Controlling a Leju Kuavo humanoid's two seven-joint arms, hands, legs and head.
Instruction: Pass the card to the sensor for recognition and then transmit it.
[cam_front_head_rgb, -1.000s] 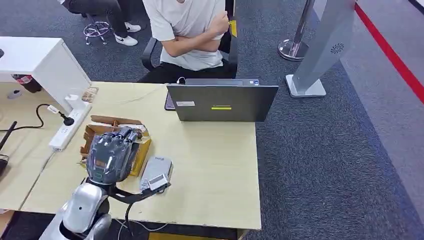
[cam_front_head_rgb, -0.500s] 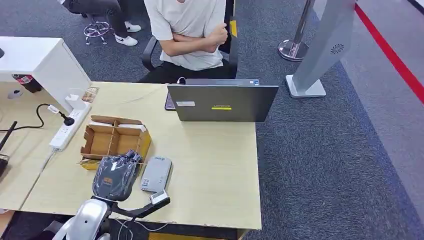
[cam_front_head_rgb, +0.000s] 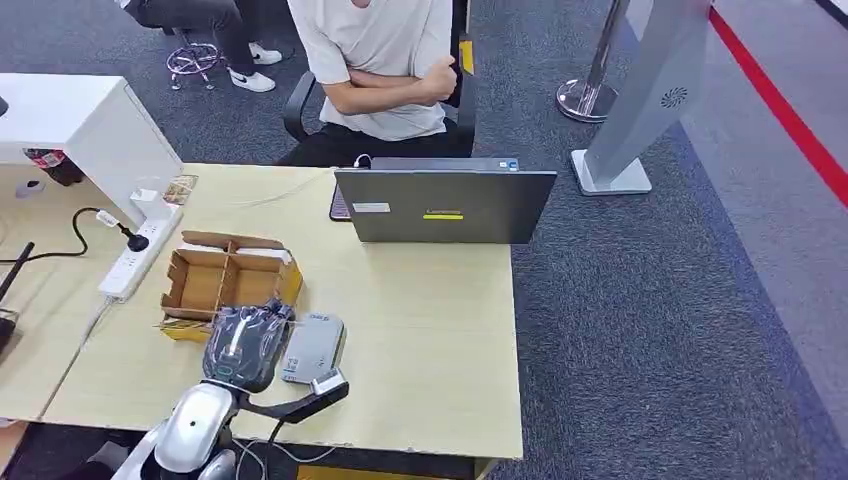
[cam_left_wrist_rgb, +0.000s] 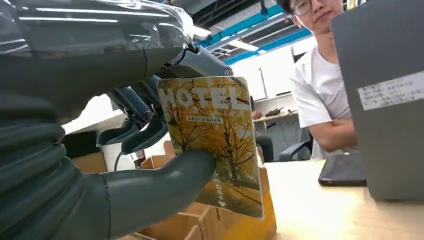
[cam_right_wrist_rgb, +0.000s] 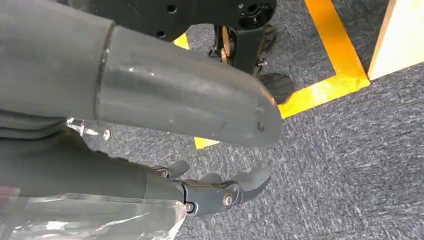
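Read "MOTEL" in pale capitals across the top of the card (cam_left_wrist_rgb: 212, 145), over a picture of yellow autumn trees. Found smaller lines beneath that word and near the card's lower edge, too small to read. Noted a white printed sticker (cam_left_wrist_rgb: 391, 90) on the laptop lid (cam_left_wrist_rgb: 385, 100), its lines illegible. Saw a yellow-green strip (cam_front_head_rgb: 442, 215) on the same lid in the head view, unreadable.

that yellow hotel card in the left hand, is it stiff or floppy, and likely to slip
The card probably is stiff: it stands flat and unbent though the left hand pinches only one edge. It looks thin and light. Its printed face seems glossy, so it may slide under the thumb.
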